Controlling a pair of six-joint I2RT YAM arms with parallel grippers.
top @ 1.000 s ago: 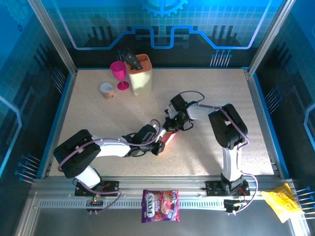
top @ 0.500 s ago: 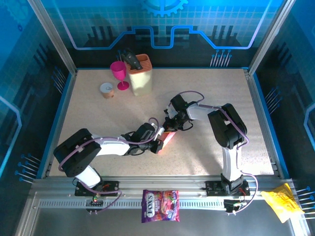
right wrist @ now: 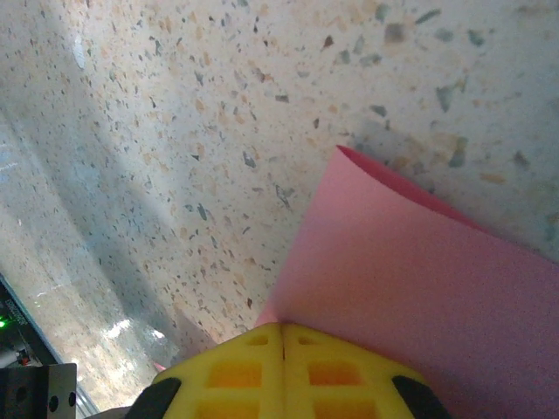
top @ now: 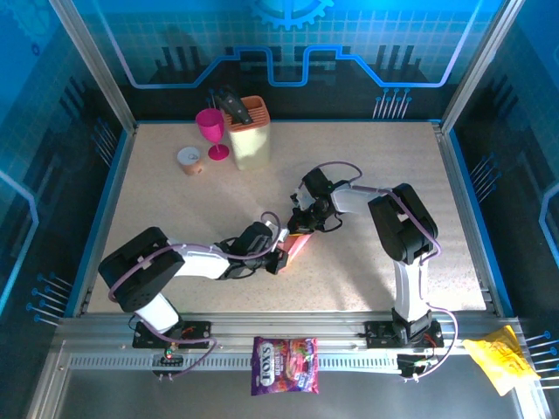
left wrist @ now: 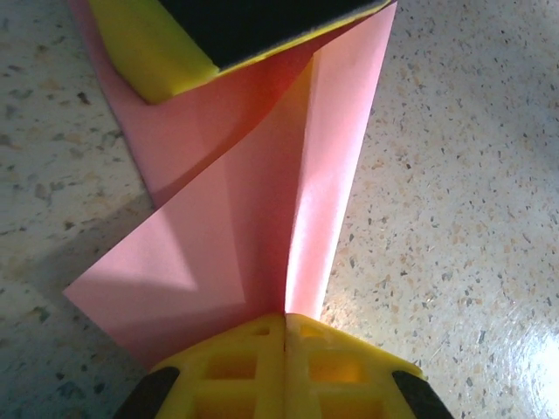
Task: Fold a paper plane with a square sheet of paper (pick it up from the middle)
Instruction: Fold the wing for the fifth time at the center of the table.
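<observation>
The half-folded square sheet of paper (top: 299, 245) sits just 6 o'clock of the tabletop's (top: 175, 205) middle; the left hand (top: 281, 259) pinches its 7 o'clock end; the right hand (top: 302, 229) pinches its 1 o'clock end.

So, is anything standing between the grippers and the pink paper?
Nothing visible does: the left gripper and the right gripper are each shut directly on the folded pink paper, at opposite ends.
</observation>
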